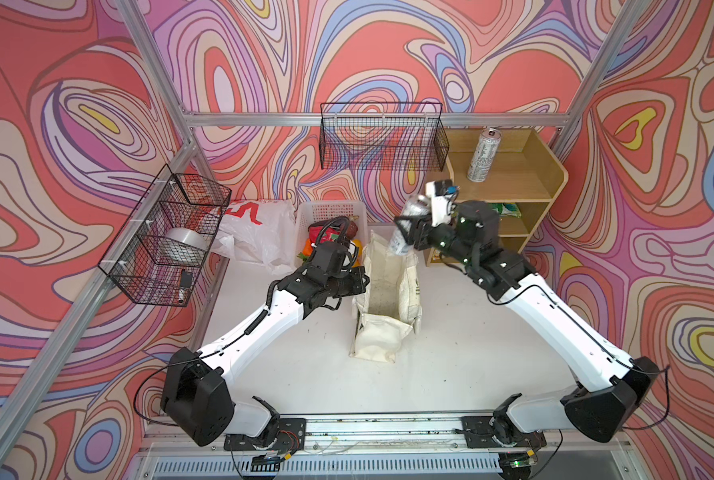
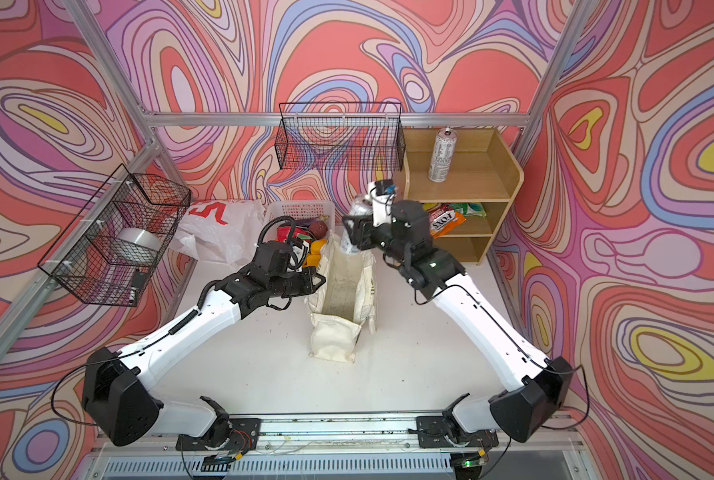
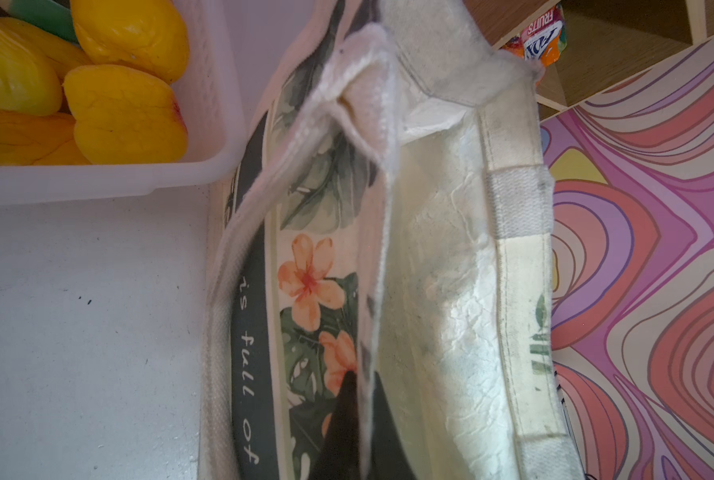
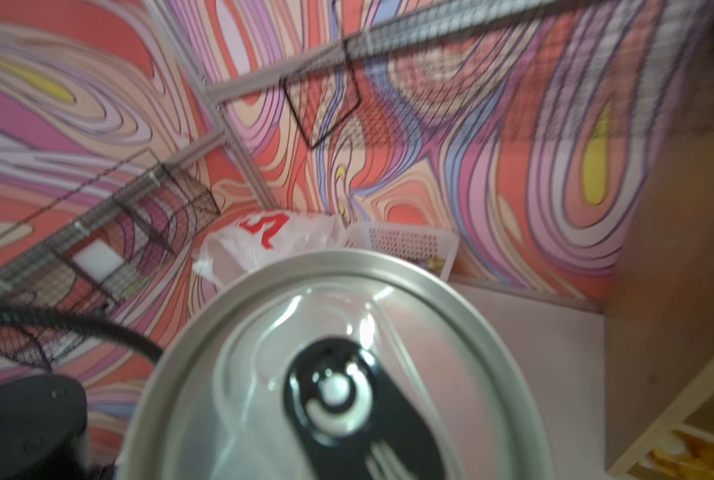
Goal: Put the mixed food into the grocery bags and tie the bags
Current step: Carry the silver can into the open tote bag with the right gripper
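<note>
The step in hand is, I judge, to lower the tall silver can (image 1: 399,246) into the cream canvas tote with green leaf print (image 1: 378,340), which stands open in the middle of the white counter (image 1: 471,353). To do it well, the right hand (image 1: 407,233) should first bring the can fully over the mouth. Now the can hangs tilted over the far end of the opening, close to the rim. Then the hand should go down until the can's bottom is between the walls, and only there let go, because a drop from high could push the soft wall over. The left hand (image 1: 361,283) should not give way during this.

The right hand is clenched around the body of the can, its jaws spread as wide as the can. The left hand is pinched fully together on the left side rim of the tote. Its dark fingers (image 3: 345,415) have the cloth edge between them and hold the mouth open. The thin white plastic bag with red letters (image 1: 255,232) lies untouched at the back, beside the white lattice basket (image 1: 330,210) of toy fruit.
</note>
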Motion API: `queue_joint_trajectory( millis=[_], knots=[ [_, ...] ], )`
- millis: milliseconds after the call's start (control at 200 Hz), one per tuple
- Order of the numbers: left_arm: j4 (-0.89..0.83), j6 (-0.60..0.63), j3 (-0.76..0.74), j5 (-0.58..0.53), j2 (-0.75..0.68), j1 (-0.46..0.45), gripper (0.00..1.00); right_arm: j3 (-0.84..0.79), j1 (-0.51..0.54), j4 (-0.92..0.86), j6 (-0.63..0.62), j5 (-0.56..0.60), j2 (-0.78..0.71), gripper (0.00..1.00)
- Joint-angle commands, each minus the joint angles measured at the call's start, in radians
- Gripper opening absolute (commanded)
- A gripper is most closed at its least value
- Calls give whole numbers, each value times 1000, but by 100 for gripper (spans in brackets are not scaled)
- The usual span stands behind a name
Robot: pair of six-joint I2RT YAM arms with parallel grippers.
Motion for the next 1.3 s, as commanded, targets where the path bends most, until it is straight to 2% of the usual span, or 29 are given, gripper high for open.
queue_joint_trajectory(
  millis=[0, 125, 300, 396, 461, 511, 606, 646, 816, 1067, 1202, 1292],
  knots=[
    [-9, 2, 16, -15, 16, -2, 0, -100, 52, 193, -62, 70, 3, 10],
    [-24, 2, 28, -17, 13, -2, 0, -202, 77, 308, -113, 132, 72, 9],
    [-26, -3, 29, -25, 1, -2, 0, -300, 84, 479, -131, 120, 175, 7],
    [-26, -8, 28, -24, -1, -2, 0, -311, 84, 494, -138, 151, 239, 10],
    [-26, -10, 27, -23, -2, -2, 0, -302, 84, 474, -147, 159, 282, 17],
    [-26, -10, 25, -23, -5, -2, 0, -295, 84, 448, -148, 156, 306, 27],
    [-32, -8, 24, -28, -10, -2, 0, -297, 84, 419, -132, 159, 325, 55],
    [-32, -7, 23, -31, -13, -2, 0, -293, 84, 400, -123, 158, 325, 64],
    [-35, -7, 18, -37, -21, -2, 0, -200, 84, 227, -105, 105, 316, 82],
    [-27, -10, 4, -38, -28, -2, 0, -49, 80, -24, -97, 51, 201, 81],
    [-22, -10, -1, -36, -30, -2, 0, 20, 56, -137, -46, 11, 80, 78],
    [-18, -11, -5, -34, -30, -2, 0, 33, 3, -190, 6, 19, -3, 75]
  ],
)
